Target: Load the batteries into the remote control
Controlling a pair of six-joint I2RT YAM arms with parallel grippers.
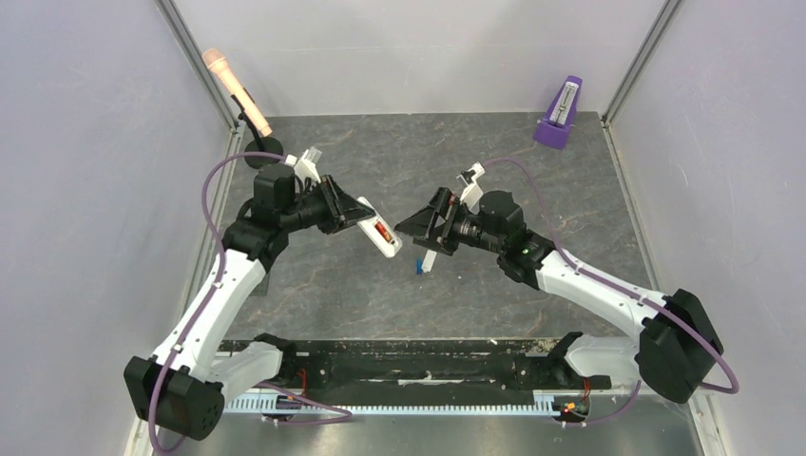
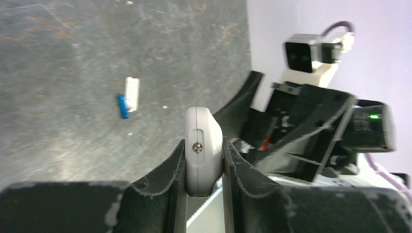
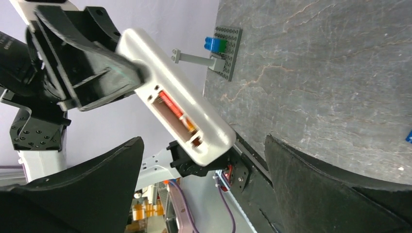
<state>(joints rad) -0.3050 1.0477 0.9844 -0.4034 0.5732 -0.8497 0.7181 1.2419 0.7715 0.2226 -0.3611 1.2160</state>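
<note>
The left jaws are clamped on the remote by its broad faces. They hold it off the tabletop with its open bay turned toward the right jaws, probably so a cell can be pressed in against a firm grip. The red battery sits in the bay. The right jaws stand wide apart and empty, just off the remote's free end. Beneath them on the tabletop lies the blue battery, just beside a white cover; it looks like the next thing to fetch.
</note>
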